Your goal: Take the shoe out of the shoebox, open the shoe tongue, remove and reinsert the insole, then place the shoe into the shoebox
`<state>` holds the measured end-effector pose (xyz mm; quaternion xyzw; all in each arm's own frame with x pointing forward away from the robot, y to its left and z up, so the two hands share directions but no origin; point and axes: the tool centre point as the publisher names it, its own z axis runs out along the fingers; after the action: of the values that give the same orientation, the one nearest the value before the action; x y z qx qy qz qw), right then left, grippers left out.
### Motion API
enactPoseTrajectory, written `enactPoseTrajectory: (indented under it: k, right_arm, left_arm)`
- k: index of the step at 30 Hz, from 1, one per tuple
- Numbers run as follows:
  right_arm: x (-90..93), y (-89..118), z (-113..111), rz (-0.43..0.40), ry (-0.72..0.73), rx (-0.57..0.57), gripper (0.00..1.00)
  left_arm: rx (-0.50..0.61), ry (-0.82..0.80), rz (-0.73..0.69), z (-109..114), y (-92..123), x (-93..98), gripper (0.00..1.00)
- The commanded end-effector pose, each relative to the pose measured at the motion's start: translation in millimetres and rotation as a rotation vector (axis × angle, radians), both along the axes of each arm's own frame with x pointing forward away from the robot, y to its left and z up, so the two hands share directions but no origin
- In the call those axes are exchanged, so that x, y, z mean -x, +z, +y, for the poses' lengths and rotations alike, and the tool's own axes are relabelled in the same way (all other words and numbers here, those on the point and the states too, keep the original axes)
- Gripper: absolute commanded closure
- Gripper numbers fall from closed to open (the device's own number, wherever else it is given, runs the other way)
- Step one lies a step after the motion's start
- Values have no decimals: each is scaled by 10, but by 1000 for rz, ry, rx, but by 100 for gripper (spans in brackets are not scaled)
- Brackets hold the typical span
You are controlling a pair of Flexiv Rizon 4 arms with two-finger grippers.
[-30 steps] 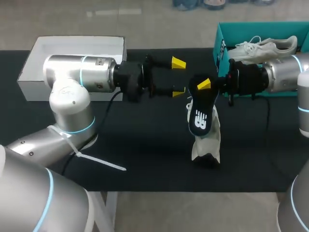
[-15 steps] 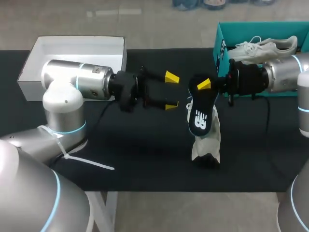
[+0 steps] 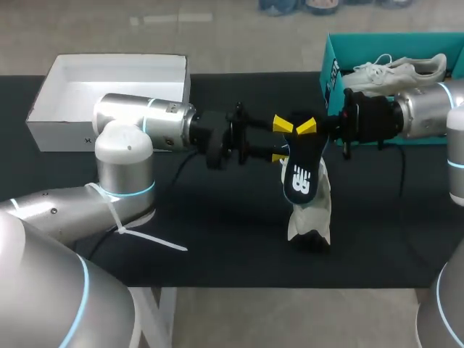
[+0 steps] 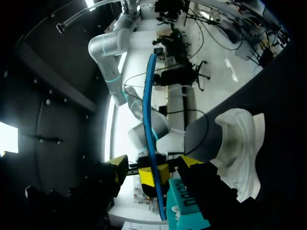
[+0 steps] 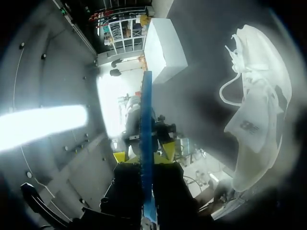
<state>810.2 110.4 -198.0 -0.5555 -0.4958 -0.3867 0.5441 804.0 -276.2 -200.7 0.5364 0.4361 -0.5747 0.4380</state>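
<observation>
**Step in hand (my reading): transfer of the insole before reinsertion.**

1. Status, right side. My right end effector (image 3: 305,128) is clamped on the upper end of the dark insole (image 3: 300,174). The insole hangs down over the white shoe (image 3: 312,210). I cannot tell whether its lower end touches the shoe.
2. Status, task items. The shoe rests on the tabletop (image 3: 217,217), out of the teal shoebox (image 3: 330,81). A second shoe (image 3: 395,71) lies in that shoebox.
3. Status, left side. My left end effector (image 3: 280,141) is spread apart. In the left wrist view the insole runs edge-on between its fingers (image 4: 118,168), with a gap on each side. There is no grip yet.
4. Procedure.
   - Centre the insole in the gap before closing, so both pads land flat on its faces and not on its edge.
   - Close beside the right fingertips but clear of them.
   - Confirm the left hold before releasing the right.
5. Caution. The insole looks thin and will likely flex, so a grasp near the right one should limit bending. The shoe is unsupported, so a swinging insole could nudge it.
</observation>
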Motion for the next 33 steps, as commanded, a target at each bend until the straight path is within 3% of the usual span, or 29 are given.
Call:
enactPoseTrajectory:
  k: [1,22,31,33]
  right_arm:
    - [3,2,4,1,0,3,100]
    - [3,2,4,1,0,3,100]
    - [3,2,4,1,0,3,100]
    - [3,2,4,1,0,3,100]
  left_arm:
    - [-1,3,-1,-53,-19,-8,45]
    - [-29,40,0,-62,-22,124,65]
    - [-51,50,23,-81,-89,125,66]
    - [-53,50,25,-110,-88,118,73]
